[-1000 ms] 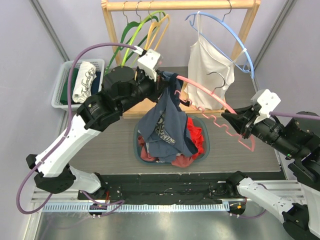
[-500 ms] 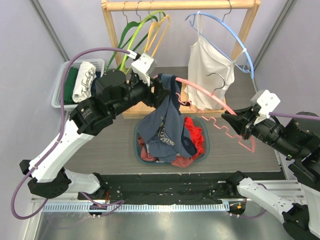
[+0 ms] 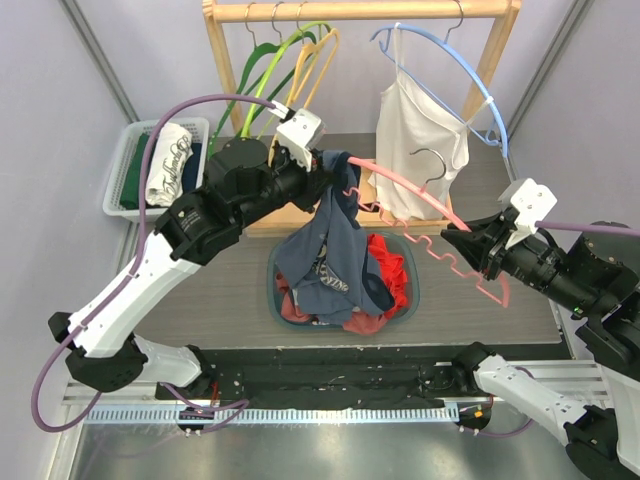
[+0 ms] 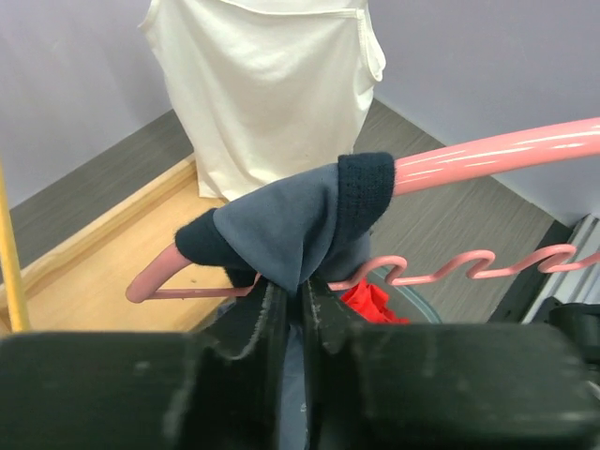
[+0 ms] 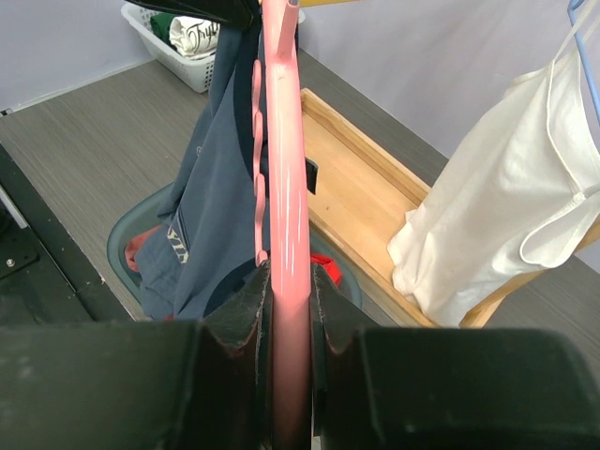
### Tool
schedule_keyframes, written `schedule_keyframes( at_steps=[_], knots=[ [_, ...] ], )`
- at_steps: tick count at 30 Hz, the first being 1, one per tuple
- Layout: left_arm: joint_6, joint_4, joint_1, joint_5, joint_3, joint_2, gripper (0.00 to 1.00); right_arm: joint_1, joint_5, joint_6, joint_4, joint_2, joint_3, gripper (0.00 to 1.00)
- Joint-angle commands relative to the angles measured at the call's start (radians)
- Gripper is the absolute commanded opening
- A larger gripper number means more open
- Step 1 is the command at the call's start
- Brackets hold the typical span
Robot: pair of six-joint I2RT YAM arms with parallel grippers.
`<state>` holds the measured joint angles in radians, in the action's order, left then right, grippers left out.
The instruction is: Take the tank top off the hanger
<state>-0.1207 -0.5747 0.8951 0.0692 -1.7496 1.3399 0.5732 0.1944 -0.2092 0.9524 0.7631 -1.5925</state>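
Setting: grey wood-grain table [image 3: 210, 290] in front of you, pale lilac walls, a wooden rack [image 3: 360, 11] along the far side
Left gripper: your left gripper [image 4: 295, 298] is pinched together on a fold of the tank top [image 4: 300, 225], just below the hanger bar
Right gripper: your right gripper [image 5: 286, 281] is clamped on one end of the pink hanger [image 5: 284, 141], which runs straight out from between the fingers
Tank top: blue-grey with a dark hem, draped over the far end of the pink hanger, held in the air between your two arms; its body hangs down into the tub [image 3: 413, 290]
Tub: round, grey-green, on the table below the hanger, holding a red garment [image 3: 392, 270]
Rack: a white top [image 3: 420, 130] hangs from a blue hanger [image 3: 440, 45] on the right; green and orange hangers are on the left
Far left: a white basket [image 3: 122, 165] of folded clothes
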Motion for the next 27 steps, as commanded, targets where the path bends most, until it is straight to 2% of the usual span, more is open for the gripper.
schedule_keyframes(
  at_steps=[1,3,8,13,21,27],
  knots=[
    [0.018,0.058,0.007,-0.014,-0.037,-0.018,0.04,0.004,0.005,0.011,-0.099,-0.013,-0.017,0.01],
    [0.021,0.05,0.004,-0.019,-0.066,-0.022,0.0,0.004,-0.007,0.008,-0.099,-0.021,-0.004,0.01],
    [0.058,0.039,-0.019,-0.042,-0.198,-0.019,0.0,0.004,-0.026,0.005,-0.089,-0.039,0.02,0.01],
    [0.142,0.038,-0.021,0.006,-0.333,0.024,0.0,0.002,-0.052,0.011,-0.072,-0.077,0.037,0.01],
    [0.194,0.07,-0.022,0.053,-0.441,0.087,0.0,0.004,-0.127,0.096,0.016,-0.224,0.0,0.01],
    [0.151,0.029,-0.024,-0.06,-0.465,0.102,0.0,0.002,-0.19,0.116,0.058,-0.292,-0.027,0.01]
  ],
)
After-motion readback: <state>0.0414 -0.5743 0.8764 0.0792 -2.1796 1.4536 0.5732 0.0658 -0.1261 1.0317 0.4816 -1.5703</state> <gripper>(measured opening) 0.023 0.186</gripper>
